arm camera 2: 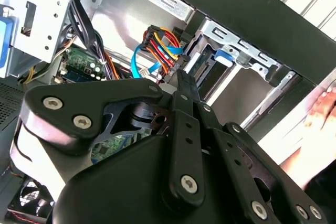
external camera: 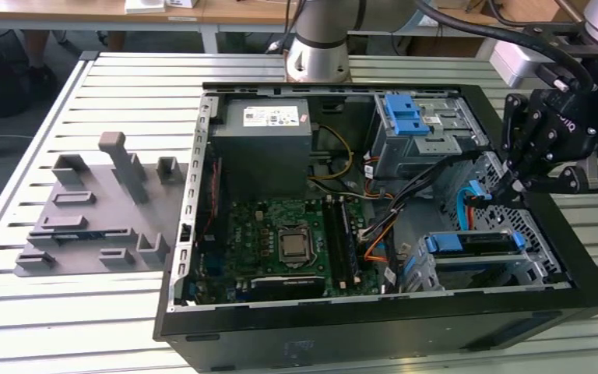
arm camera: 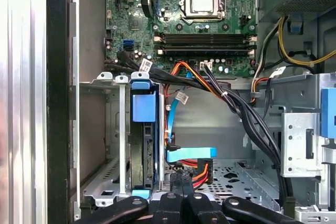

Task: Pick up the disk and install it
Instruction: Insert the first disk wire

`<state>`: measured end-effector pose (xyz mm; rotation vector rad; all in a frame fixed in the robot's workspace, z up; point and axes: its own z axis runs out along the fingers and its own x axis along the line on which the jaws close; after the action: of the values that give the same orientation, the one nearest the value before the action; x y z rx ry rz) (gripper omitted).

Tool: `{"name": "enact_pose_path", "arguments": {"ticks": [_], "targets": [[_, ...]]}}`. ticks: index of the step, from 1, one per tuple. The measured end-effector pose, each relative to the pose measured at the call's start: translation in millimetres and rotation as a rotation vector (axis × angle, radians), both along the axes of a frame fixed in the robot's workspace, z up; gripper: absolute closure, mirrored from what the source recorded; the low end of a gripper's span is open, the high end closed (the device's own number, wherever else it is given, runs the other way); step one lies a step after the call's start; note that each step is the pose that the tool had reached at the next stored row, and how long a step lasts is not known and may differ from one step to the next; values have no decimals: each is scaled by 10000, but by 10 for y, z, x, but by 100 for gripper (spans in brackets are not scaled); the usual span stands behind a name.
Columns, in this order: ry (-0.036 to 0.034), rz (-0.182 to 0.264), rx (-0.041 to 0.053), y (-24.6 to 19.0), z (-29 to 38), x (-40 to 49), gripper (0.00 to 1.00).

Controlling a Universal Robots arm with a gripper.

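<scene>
The disk sits in the metal drive cage at the case's front corner, on the exterior view's right, with its blue carrier frame showing. In the first wrist view the disk stands on edge in the cage, a blue tab at its end. My gripper hovers just above the case beside the cage, over the perforated floor and the orange and blue cables. Its fingers lie together, shut on a cable connector at their tips. In the second wrist view the gripper points toward the cables next to the cage.
The open black case lies on a slatted metal table. Inside are a grey power-supply box, a green motherboard and an upper cage with a bare blue latch. A grey fixture plate lies beside the case. A hand shows outside the case.
</scene>
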<state>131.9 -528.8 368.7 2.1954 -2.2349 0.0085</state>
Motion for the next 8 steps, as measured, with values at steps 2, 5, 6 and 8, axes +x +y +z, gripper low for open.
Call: {"name": "enact_pose_path", "arguments": {"ticks": [2,5,6,8], "targets": [[0,0,-1,0,0,0,89],[0,0,-10,2,0,0,89],[0,0,-11,2,0,0,89],[0,0,-20,5,1,0,89]]}}
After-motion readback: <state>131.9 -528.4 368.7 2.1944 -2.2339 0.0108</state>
